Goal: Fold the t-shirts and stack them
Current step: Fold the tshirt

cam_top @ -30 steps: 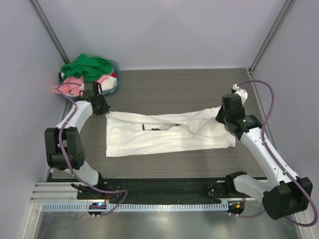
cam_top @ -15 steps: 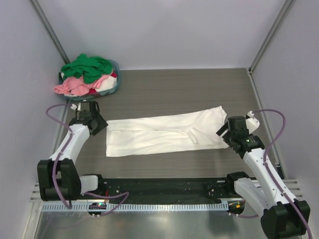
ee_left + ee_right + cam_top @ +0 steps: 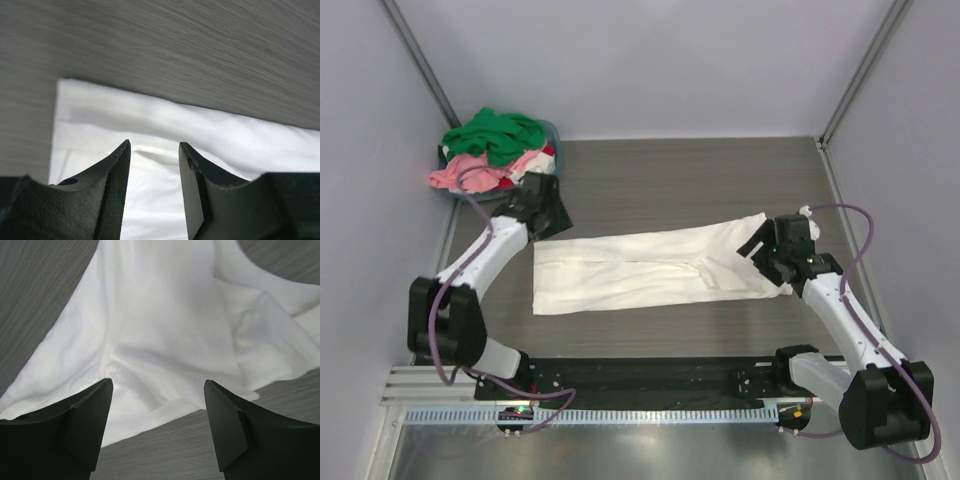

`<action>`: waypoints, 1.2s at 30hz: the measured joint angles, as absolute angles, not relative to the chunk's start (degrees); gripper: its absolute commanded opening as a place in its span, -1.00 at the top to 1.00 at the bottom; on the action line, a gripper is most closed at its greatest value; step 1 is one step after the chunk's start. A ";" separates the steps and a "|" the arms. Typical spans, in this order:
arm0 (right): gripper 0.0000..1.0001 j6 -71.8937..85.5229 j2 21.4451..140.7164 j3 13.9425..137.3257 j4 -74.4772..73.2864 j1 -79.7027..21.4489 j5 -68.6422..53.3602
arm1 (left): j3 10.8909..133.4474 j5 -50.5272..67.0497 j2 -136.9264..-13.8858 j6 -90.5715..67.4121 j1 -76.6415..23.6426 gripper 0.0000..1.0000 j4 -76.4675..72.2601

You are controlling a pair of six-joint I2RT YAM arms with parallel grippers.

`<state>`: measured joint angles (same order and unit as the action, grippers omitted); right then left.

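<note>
White t-shirt (image 3: 640,272) flat, shirt pile (image 3: 496,146) top-cam only

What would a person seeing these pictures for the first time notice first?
A white t-shirt lies as a long band across the middle of the table. The left gripper and right gripper hover open over its two ends. In the far left corner, a green shirt tops a colourful heap in a basket.
</note>
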<state>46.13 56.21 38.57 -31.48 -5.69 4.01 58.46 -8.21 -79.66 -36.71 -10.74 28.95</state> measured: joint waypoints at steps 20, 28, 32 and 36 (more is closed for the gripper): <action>-0.57 45.19 58.74 36.69 -25.80 -10.50 -1.21 | 66.11 -10.07 -98.91 -32.95 -18.37 0.49 37.10; -0.57 45.19 58.43 34.04 -25.28 -10.52 -1.17 | 46.19 -11.53 -80.88 -37.91 -18.37 0.49 39.27; -0.57 45.21 57.84 33.89 -25.17 -10.52 -1.21 | 44.31 -12.95 -74.30 -39.27 -18.37 0.28 41.60; -0.57 45.41 57.63 33.89 -24.69 -10.52 -1.28 | 47.92 -13.82 -71.13 -39.86 -18.37 0.12 42.19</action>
<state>45.41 57.63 33.89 -24.69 -10.52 -1.28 47.92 -13.82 -71.13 -39.86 -18.37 42.19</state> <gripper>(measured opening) 0.785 0.412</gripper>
